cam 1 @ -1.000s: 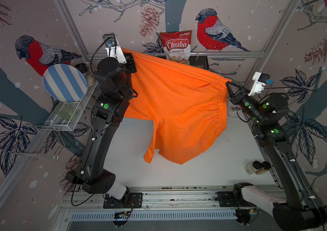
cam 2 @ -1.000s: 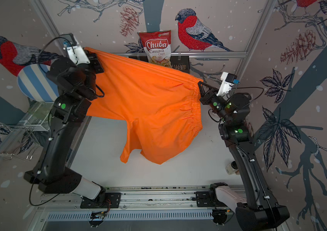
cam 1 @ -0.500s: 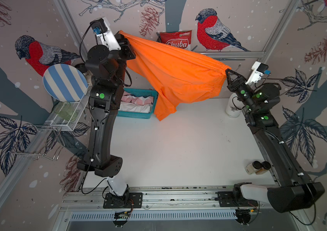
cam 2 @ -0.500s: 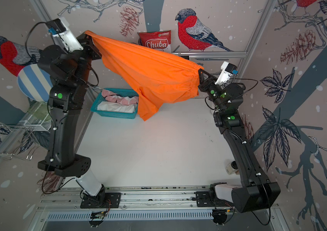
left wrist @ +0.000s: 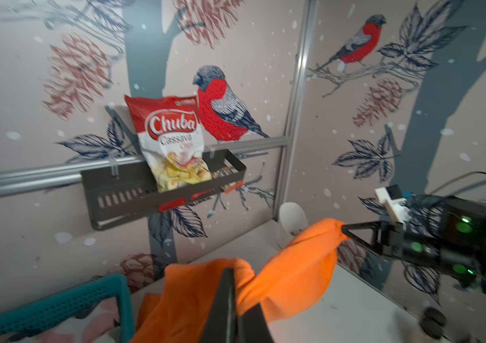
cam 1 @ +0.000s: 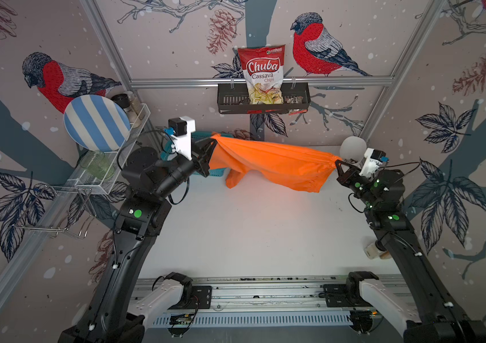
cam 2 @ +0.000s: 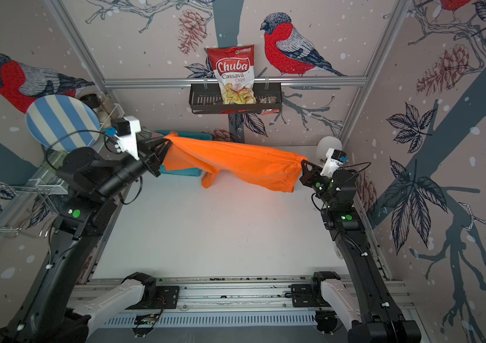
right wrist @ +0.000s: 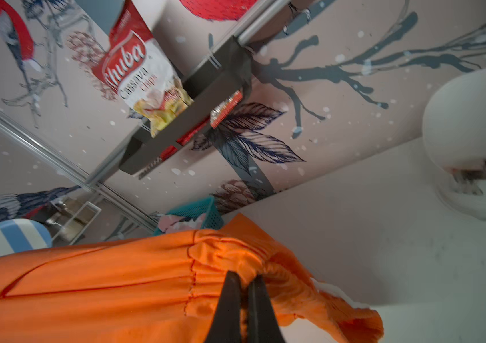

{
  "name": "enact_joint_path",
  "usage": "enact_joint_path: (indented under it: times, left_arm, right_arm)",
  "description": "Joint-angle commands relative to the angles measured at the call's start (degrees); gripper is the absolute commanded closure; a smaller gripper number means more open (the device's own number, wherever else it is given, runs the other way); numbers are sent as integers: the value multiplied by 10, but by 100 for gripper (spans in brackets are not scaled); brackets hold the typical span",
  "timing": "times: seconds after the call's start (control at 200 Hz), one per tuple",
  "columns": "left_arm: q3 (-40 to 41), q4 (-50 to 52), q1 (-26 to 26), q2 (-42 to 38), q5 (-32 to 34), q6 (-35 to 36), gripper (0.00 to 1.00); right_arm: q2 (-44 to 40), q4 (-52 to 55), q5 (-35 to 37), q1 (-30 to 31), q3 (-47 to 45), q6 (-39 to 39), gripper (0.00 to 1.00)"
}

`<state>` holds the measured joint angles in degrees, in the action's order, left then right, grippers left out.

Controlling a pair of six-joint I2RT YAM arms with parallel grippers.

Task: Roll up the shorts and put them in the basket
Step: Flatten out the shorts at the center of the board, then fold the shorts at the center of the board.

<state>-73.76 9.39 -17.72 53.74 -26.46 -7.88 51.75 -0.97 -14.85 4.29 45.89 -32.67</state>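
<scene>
Two claws had swung the orange shorts (cam 1: 271,166) down from high above the desk (cam 1: 250,231) within the last second, leaving the cloth strung low toward 12 o'clock with one leg drooping, seemingly ready to be laid flat before any rolling began. The left claw (cam 1: 210,148), clamped shut, pinched one end at 10 o'clock over the teal basket (cam 2: 188,136), while the right claw (cam 1: 338,162), equally tight, gripped the gathered waistband at 2 o'clock
</scene>
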Motion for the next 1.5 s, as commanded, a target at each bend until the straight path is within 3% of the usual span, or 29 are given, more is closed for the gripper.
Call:
enact_joint_path:
  times: [0.0, 0.07, 0.165, 0.38, 0.58, 0.78, 0.84, 0.86, 0.885, 0.925, 0.945, 1.005, 1.12, 1.301, 1.496]
  left_arm:
    - [125, -88, -42, -65, -66, -40, 100]
    - [205, -69, -89, -98, -58, -29, 100]
    - [252, -18, -130, -114, 25, -28, 100]
    - [274, -9, -133, -70, 149, -30, 100]
    - [169, 6, -133, 110, 249, -10, 100]
    - [-69, 107, -132, 324, 413, 59, 100]
    - [-126, 119, -128, 388, 432, 78, 100]
    - [-147, 130, -124, 411, 430, 78, 100]
    - [-179, 152, -117, 441, 409, 78, 87]
    - [-246, 207, -104, 496, 371, 68, 63]
    - [-283, 241, -97, 523, 358, 58, 55]
    - [-356, 304, -85, 586, 326, 39, 54]
    - [-361, 324, -90, 610, 323, 22, 40]
    - [-219, 257, -94, 535, 282, -42, 38]
    - [-36, 175, -138, 465, 201, -126, 39]
  right_arm:
    - [-20, 72, 80, -9, -42, 34, 100]
    - [-30, 80, 36, -8, -63, 36, 100]
    - [-42, 102, -10, -3, -81, 27, 100]
    - [-71, 135, 38, 14, -120, 1, 100]
    - [-11, 64, 119, 0, -126, -3, 100]
    - [146, -20, 144, -44, -58, -4, 100]
    - [218, -22, 149, -50, -20, -3, 100]
    - [242, -19, 153, -52, -6, 0, 100]
    - [275, -8, 154, -53, 17, 4, 94]
    - [328, 23, 158, -56, 58, 14, 63]
    - [349, 38, 163, -57, 76, 18, 53]
    - [391, 66, 174, -58, 112, 34, 41]
    - [389, 82, 214, -55, 129, 55, 32]
    - [378, 119, 247, -16, 144, 98, 29]
    - [409, 133, 86, 70, 145, 148, 33]
